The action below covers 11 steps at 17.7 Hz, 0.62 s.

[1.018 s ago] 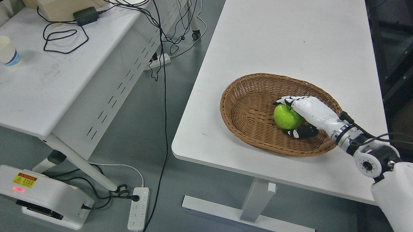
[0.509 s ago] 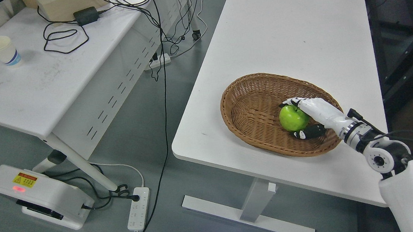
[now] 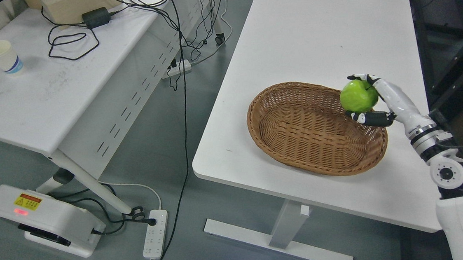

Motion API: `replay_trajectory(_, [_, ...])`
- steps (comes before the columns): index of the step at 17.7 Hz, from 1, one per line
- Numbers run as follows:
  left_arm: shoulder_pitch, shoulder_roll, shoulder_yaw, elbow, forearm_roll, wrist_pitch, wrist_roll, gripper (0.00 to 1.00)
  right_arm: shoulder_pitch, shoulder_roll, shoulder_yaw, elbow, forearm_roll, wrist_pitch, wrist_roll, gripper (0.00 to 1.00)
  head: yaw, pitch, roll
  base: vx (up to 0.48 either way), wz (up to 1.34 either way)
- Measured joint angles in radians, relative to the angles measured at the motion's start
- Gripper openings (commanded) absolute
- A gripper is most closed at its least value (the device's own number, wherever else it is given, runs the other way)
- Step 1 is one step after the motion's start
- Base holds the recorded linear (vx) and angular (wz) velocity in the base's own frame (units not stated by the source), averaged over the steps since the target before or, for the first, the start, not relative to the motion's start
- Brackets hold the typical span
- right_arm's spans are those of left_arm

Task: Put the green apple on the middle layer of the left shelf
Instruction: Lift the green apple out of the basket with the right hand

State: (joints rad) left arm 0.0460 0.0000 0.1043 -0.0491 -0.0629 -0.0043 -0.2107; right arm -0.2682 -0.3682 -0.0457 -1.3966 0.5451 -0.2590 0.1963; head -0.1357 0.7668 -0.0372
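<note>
Glossy round green apple [image 3: 358, 95], gripped in right hand [image 3: 373, 98].

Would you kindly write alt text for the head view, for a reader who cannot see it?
The robot's right hand holds a green apple above the right end of an empty wicker basket on a white table. To the left, a second table carries a paper cup and black cables.

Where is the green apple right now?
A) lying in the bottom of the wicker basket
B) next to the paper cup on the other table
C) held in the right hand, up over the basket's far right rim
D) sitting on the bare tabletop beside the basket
C: the right hand has its fingers closed around the green apple, which is lifted above the rim of the basket, whose inside holds nothing.
</note>
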Motion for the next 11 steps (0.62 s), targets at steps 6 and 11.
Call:
replay_trajectory(6, [0.0,0.0,0.0,0.0,0.0,0.0,0.0,1.0,0.071,0.059,-0.101,-0.047,-0.02,0.062,-0.133,0.0,0.0,0.0,0.0,0.001,0.0])
replay_trajectory(11, [0.0,0.0,0.0,0.0,0.0,0.0,0.0,1.0,0.19,0.13,-0.164,-0.109,-0.026,0.067,-0.188,0.0,0.0,0.0,0.0,-0.069,-0.07])
